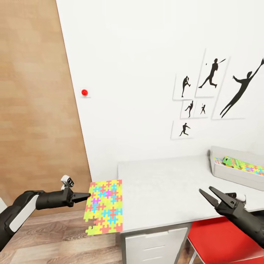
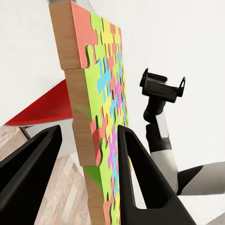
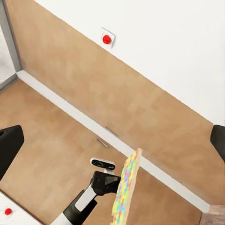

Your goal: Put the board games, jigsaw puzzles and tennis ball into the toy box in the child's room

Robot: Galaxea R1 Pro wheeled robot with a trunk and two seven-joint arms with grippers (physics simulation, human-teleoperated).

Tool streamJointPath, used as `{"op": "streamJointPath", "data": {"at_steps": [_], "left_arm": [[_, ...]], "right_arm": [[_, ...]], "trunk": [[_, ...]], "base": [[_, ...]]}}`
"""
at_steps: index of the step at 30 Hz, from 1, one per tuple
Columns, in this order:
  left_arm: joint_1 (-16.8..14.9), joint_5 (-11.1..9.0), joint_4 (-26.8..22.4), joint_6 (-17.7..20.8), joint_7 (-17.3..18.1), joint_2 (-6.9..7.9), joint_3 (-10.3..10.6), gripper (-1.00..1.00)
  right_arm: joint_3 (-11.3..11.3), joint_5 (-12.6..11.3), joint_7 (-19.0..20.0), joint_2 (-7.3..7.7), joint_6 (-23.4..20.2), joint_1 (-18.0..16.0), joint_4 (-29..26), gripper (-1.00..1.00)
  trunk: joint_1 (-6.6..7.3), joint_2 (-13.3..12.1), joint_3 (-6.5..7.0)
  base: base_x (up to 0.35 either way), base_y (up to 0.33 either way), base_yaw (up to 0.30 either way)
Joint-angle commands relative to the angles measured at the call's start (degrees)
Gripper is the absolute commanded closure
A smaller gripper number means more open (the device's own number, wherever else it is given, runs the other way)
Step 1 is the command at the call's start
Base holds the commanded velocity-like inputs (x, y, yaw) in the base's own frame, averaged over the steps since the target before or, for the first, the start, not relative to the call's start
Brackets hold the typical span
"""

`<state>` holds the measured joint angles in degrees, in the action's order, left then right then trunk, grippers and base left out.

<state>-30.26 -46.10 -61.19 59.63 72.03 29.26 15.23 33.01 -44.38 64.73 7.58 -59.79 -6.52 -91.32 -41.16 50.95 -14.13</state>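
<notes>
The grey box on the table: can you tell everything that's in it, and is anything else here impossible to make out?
- Grey box: head view's right edge cuts it off; only a green-edged game and part of a puzzle show.
- Red chair: mostly hidden under the table and behind the right claw.
- Held puzzle: in the left wrist view, whether the left claw touches it is unclear.

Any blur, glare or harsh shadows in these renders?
Head view: flat, even light, sharp; only a faint shadow under the table edge. Left wrist view: the near fingers are dark and crop off the frame, the jigsaw puzzle crisp. Right wrist view: no glare; puzzle detail small.
</notes>
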Motion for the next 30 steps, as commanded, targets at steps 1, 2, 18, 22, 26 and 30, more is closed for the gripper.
{"op": "streamJointPath", "data": {"at_steps": [1, 2, 18, 22, 26, 30], "left_arm": [[-0.1, -0.1, 0.0, 0.4, 0.1, 0.04, 0.2, 1.00], [-0.1, -0.1, 0.0, 0.4, 0.1, 0.04, 0.2, 1.00], [-0.1, -0.2, 0.2, 0.4, 0.1, 0.70, -0.1, 1.00], [-0.1, -0.2, 0.2, 0.4, 0.1, 0.71, -0.1, 1.00], [-0.1, -0.1, 0.2, 0.4, 0.0, 0.71, 0.0, 1.00], [-0.1, -0.1, 0.2, 0.4, 0.0, 0.71, -0.1, 1.00]], "right_arm": [[0.0, 0.2, 0.2, 0.25, -0.2, -0.1, 0.0, -1.00], [-0.1, 0.3, 0.1, 0.65, -0.2, -0.1, 0.0, -1.00], [-1.8, 0.3, -8.8, 0.46, 1.6, 0.1, 0.0, -1.00], [-2.3, 0.4, -9.0, 0.25, 2.7, 0.1, 0.0, -1.00], [-2.9, 0.5, -8.9, 0.08, 2.9, 0.1, 0.0, -1.00], [-2.9, 0.5, -8.8, -0.08, 2.9, 0.1, 0.0, -1.00]], "trunk": [[0.22, -0.4, 0.10], [0.44, -0.8, 0.28], [3.95, -7.2, 3.16], [4.83, -8.8, 3.87], [5.71, -10.4, 4.59], [6.59, -12.0, 5.31]], "base": [[0.000, 0.000, 0.000], [0.000, 0.000, 0.000], [-0.086, 0.000, 0.000], [-0.001, 0.000, 0.000], [0.000, 0.000, 0.000], [0.000, 0.000, 0.000]]}}
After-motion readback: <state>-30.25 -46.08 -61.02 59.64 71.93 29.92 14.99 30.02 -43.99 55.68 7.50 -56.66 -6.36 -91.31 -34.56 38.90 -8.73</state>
